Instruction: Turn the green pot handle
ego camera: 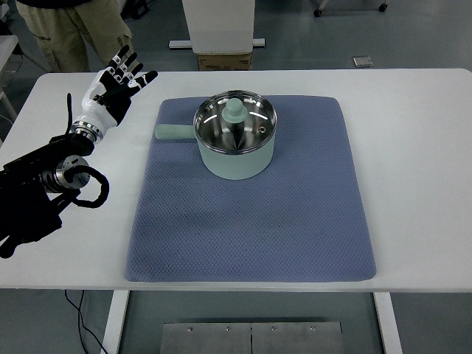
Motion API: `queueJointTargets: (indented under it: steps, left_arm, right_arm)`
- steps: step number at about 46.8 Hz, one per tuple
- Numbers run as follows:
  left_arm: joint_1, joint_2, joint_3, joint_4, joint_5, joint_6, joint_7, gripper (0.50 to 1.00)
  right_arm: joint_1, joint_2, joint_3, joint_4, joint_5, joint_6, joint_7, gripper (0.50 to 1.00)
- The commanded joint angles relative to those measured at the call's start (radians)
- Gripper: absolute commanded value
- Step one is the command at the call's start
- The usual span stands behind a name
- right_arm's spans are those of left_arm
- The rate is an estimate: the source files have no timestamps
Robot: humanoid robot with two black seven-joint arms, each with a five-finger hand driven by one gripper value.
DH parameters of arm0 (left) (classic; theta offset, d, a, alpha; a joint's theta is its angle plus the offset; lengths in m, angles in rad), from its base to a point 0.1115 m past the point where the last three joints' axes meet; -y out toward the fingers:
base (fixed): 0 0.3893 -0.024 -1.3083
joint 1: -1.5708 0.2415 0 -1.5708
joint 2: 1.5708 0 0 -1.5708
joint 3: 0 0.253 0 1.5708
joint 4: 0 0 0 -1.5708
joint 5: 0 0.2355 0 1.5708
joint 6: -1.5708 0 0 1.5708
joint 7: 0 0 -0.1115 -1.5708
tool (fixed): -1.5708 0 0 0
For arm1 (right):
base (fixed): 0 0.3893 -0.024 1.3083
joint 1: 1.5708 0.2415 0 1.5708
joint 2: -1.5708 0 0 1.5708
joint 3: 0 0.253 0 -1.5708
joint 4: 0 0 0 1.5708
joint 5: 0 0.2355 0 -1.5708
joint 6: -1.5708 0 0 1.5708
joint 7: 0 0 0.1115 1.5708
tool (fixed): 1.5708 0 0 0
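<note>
A pale green pot point(234, 156) with a glass lid and green knob point(234, 110) stands on the upper middle of a blue mat point(251, 214). Its short green handle point(172, 132) points left. My left hand point(113, 87) is raised over the white table at the upper left, fingers spread and holding nothing, some way left of and beyond the handle. The left forearm point(44, 184) reaches in from the left edge. The right arm does not show.
The white table point(420, 147) spreads wide around the mat. A person in tan trousers point(70, 29) stands beyond the far left corner. A white pedestal with a cardboard box point(223, 59) stands behind the far edge.
</note>
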Motion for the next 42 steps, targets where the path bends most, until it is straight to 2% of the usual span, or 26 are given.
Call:
queueJointTargets:
  steps: [1,42]
  left_arm:
    - [0.008,0.0,-0.017,0.0,-0.001,0.0,0.001,1.0]
    - [0.057,-0.015,-0.116,0.012,-0.003,-0.005,0.001,1.0]
  right_arm:
    - [0.0,0.0,0.0,0.0,0.0,0.001,0.0,1.0]
    - [-0.001,0.0,0.0,0.0,0.002,0.001,0.0,1.0]
